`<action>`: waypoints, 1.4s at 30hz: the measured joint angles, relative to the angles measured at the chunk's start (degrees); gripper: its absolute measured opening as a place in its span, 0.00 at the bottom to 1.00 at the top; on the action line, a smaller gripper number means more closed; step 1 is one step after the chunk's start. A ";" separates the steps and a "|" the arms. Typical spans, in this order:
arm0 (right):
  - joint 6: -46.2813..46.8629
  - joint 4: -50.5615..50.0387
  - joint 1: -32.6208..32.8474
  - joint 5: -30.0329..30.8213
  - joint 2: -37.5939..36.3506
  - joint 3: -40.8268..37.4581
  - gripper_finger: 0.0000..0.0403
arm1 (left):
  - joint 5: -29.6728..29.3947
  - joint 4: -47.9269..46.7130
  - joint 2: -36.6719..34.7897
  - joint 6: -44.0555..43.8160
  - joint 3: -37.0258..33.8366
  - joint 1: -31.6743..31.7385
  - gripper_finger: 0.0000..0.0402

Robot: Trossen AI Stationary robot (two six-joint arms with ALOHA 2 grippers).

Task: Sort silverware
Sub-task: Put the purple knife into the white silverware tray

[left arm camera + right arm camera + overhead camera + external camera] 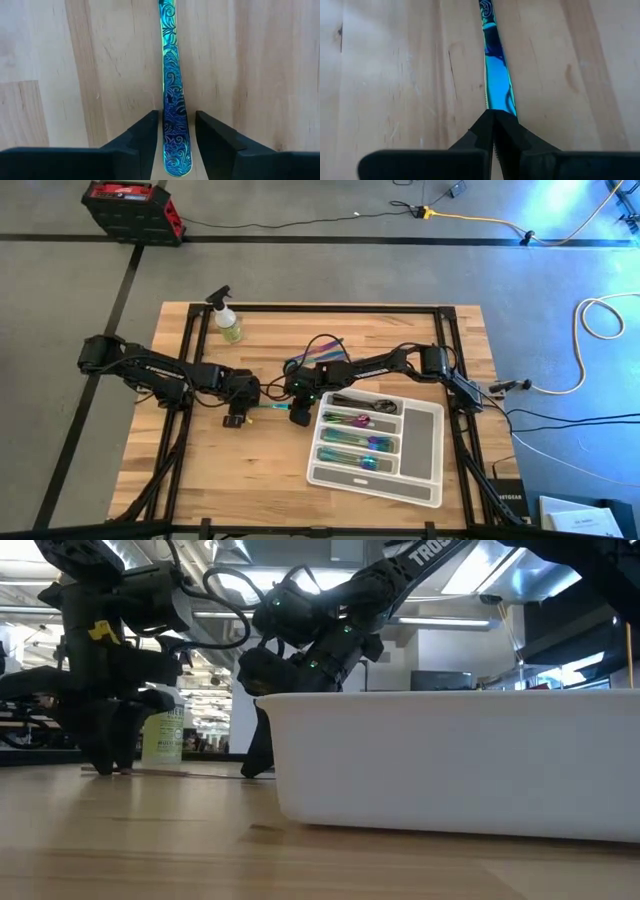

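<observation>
An iridescent blue-green knife lies flat on the wooden table between my two grippers. My left gripper is open, with its fingers on either side of the patterned handle end. My right gripper is shut at the knife's smooth blade end. The white compartment tray sits to the right of the knife and holds sorted iridescent silverware. More silverware lies beyond the right gripper. My right gripper meets the knife at its blade end, coming from above with the fingers in line with the blade. The shut fingertips cover the place of contact, so pinch or press cannot be told. The knife lies flat on the table.
A yellow-green spray bottle stands near the table's far left corner. The tray's white wall fills the right of the low view. Bare wood lies near the table's near left edge. Cables and a red case lie on the floor beyond the table.
</observation>
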 joint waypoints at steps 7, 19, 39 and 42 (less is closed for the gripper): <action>0.00 0.07 0.00 -0.09 0.01 -0.02 0.00 | -0.15 -0.02 0.00 -0.34 0.00 0.00 0.29; 0.00 0.22 0.00 -0.35 0.01 -0.02 0.00 | -0.37 -0.09 0.04 -0.52 -0.02 0.02 0.16; 4.58 0.66 -0.01 -5.12 -0.23 -0.07 0.02 | -0.39 -0.26 0.04 -1.39 -0.02 0.02 0.15; 5.51 0.19 0.00 -5.51 -0.23 0.91 0.03 | -0.39 -0.35 0.04 -1.44 -0.02 0.02 0.15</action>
